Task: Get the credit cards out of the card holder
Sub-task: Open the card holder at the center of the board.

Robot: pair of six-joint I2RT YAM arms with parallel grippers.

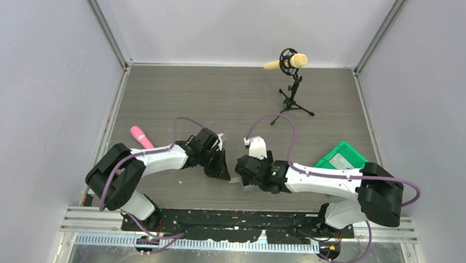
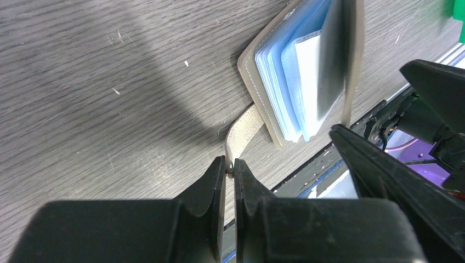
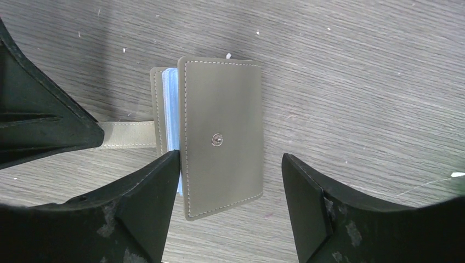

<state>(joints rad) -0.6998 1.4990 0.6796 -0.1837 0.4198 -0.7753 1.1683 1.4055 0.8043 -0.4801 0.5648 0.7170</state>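
The card holder (image 3: 222, 137) lies on the table, grey-olive outside with a metal snap stud. Its top cover is lifted, and light blue clear pockets (image 2: 285, 60) show at the open edge. A pale card (image 2: 305, 76) sits in one pocket. My left gripper (image 2: 230, 167) is shut on the holder's strap tab (image 2: 244, 134). My right gripper (image 3: 230, 159) is open over the holder's near end, and its left finger (image 3: 156, 186) touches the edge of the lifted cover. In the top view both grippers (image 1: 223, 168) (image 1: 244, 176) meet and hide the holder.
A green bin (image 1: 323, 160) stands to the right with a pale flat rectangle (image 1: 339, 161) in it. A microphone on a small tripod (image 1: 291, 63) stands at the back. A pink object (image 1: 141, 137) lies at the left. The table's near edge and a black rail (image 2: 329, 170) are close.
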